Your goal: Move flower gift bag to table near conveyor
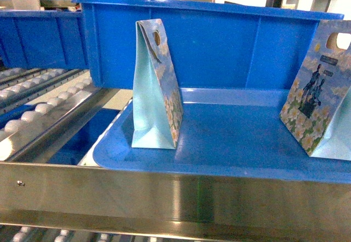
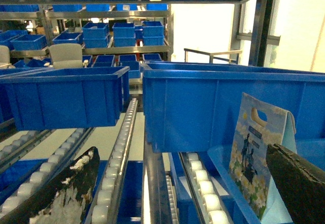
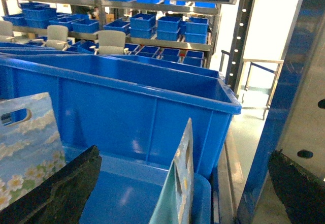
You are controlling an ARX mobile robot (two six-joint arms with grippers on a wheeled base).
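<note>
As I line up both grippers, jaws spread and empty, the upright flower gift bag (image 1: 155, 85) (paper-light) could topple in its blue tray (image 1: 230, 143) if nudged.

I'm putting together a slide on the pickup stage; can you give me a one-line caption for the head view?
Two flower gift bags stand upright in a blue tray on the conveyor.

Head camera looks down close onto the shallow blue plastic tray (image 1: 230, 143); both wrist cameras (low, level) share it.
</note>
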